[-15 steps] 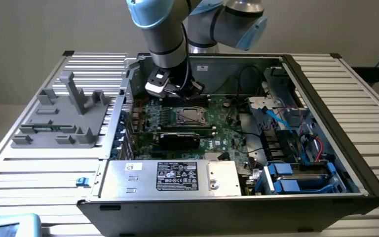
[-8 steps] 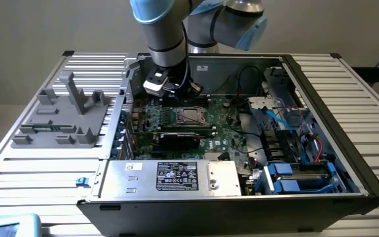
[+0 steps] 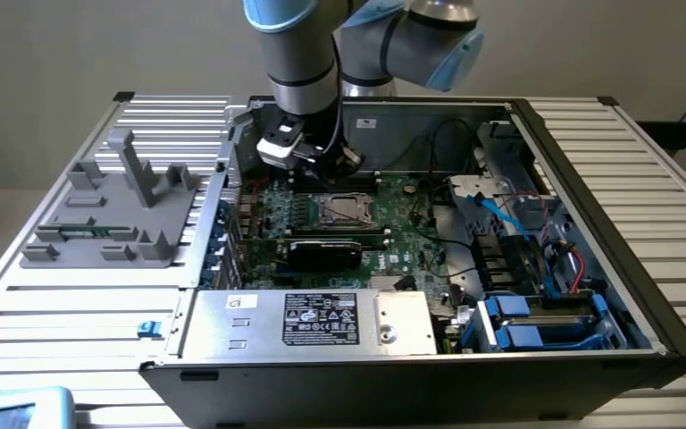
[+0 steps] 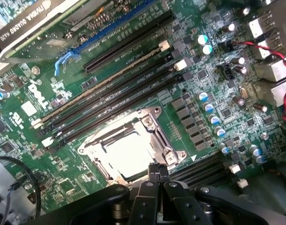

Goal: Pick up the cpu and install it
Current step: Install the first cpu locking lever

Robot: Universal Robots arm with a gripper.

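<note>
Grey moulded fixture blocks (image 3: 114,210) stand on the ribbed metal surface (image 3: 69,304) at the exterior view's left, just beside the open computer case (image 3: 629,295). Along the case's near edge lies the silver power supply (image 3: 307,322) with its black label. Behind it, the green motherboard (image 3: 409,246) covers the case floor, with a black graphics card (image 3: 325,253) lying across it.

The robot arm (image 3: 301,63) descends from above into the rear left part of the case as the exterior view shows it. The gripper (image 3: 331,164) hangs just behind the CPU socket (image 3: 346,210), close above the board.

In the wrist view, the gripper (image 4: 157,169) has its black fingers (image 4: 154,171) pressed together with nothing held between them. The fingertips sit at the edge of the socket's metal frame (image 4: 152,124). The cpu (image 4: 128,154), its dull silver top facing up, lies flat inside that frame, seated in the socket and apart from the fingers. Black memory slots (image 4: 114,101) run alongside the socket. A card labelled NVIDIA Quadro (image 4: 35,21) occupies one corner of that view.

At the exterior view's right, blue drive carriers (image 3: 534,322) and blue and red cables (image 3: 564,259) fill the remaining bay of the case.
</note>
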